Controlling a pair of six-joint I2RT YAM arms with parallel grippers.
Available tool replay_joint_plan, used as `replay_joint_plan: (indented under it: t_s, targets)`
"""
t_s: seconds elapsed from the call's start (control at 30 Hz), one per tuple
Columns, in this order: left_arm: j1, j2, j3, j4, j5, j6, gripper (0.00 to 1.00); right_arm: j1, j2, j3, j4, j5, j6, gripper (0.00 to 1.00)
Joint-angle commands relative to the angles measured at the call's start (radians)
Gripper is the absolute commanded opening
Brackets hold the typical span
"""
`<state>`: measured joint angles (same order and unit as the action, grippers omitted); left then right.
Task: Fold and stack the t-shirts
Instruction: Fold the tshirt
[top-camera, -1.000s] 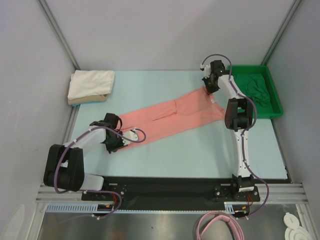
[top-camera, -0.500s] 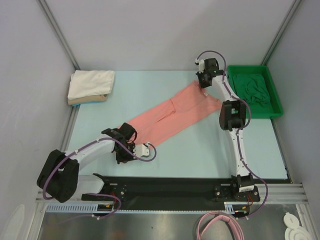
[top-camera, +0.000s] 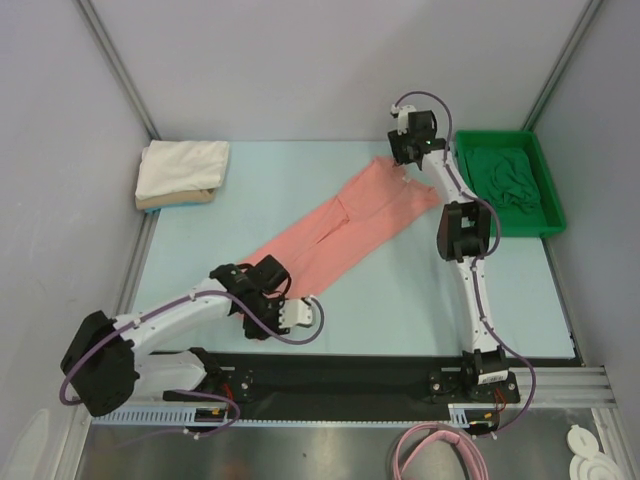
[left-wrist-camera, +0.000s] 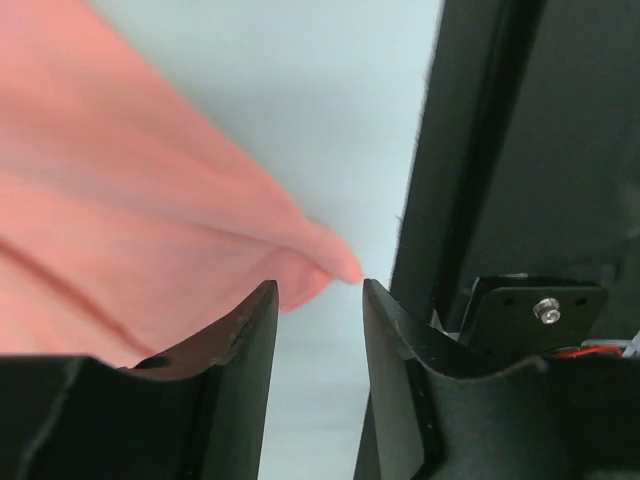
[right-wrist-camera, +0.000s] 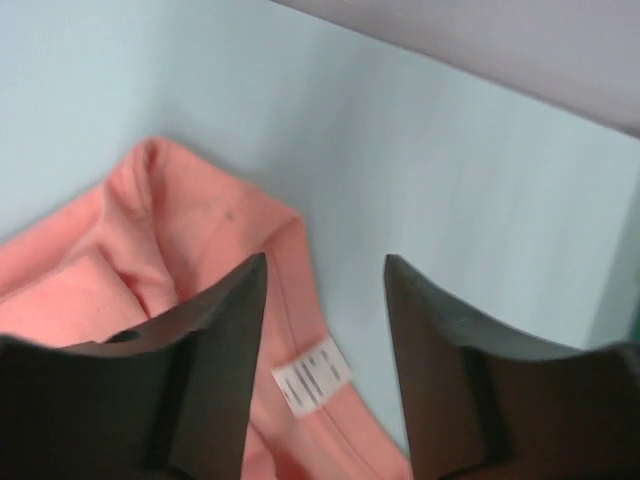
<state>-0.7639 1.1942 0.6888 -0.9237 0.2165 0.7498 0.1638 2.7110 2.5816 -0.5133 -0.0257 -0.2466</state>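
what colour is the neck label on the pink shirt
White neck label, clearest in right wrist view.

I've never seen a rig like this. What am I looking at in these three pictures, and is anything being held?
Two robot arms are bolted at the table's near edge, each ending in a two-finger hand. The wide picture looks down from above; the other two come from a camera on each wrist, so the dark shapes there are the fingers. A pink shirt lies stretched diagonally across the table. The left hand is at its near end, the right hand at its far end by the white neck label. Both hands are open and hold nothing. In the far left corner a white shirt sits on a tan shirt; at the right, a green tray holds dark green cloth.
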Motion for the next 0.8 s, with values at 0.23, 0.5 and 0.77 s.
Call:
replay_joint_plan:
  t_s: [0.23,0.5,0.77]
  targets:
    - [-0.009,-0.101,0.127,0.071,-0.060,-0.082,0.54,-0.053,-0.644,-0.654,0.222,-0.058,0.084,0.59]
    - [-0.011,0.031,0.040,0.238,0.000,-0.087,0.47,-0.061,-0.726,-0.965,0.182,-0.238,0.158,0.43]
    - [-0.014,0.077,-0.003,0.269,0.027,-0.076,0.45,-0.116,-0.623,-0.940,0.171,-0.300,0.210,0.37]
